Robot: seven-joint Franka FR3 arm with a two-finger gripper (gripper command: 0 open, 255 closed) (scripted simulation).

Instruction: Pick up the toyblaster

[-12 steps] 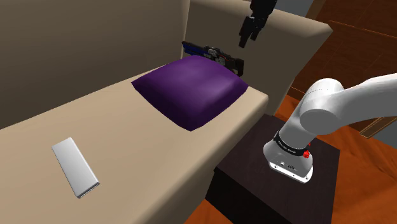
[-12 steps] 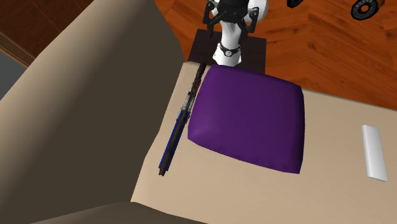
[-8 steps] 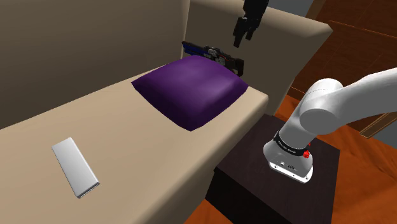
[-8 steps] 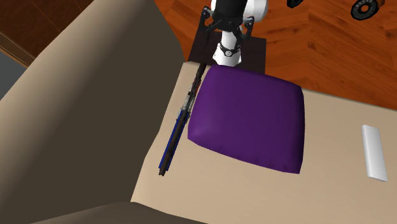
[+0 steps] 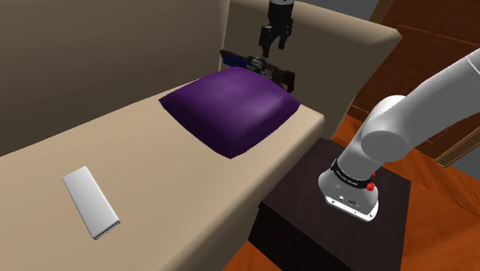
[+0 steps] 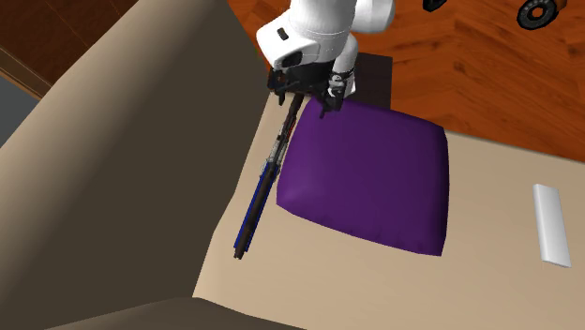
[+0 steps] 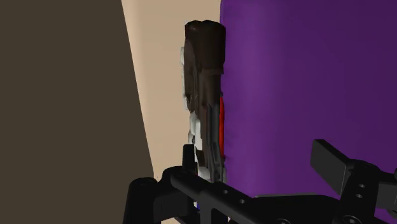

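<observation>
The toy blaster (image 5: 255, 65) is being hemmed in between the purple cushion (image 5: 231, 108) and the sofa armrest (image 5: 100, 61), on a narrow strip of seat. Room above the cushion is being left open; passage beyond its end is being blocked by the armrest (image 5: 350, 46).

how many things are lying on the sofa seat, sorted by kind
toy blaster: 1
purple cushion: 1
flat white slab: 1
total: 3
</observation>
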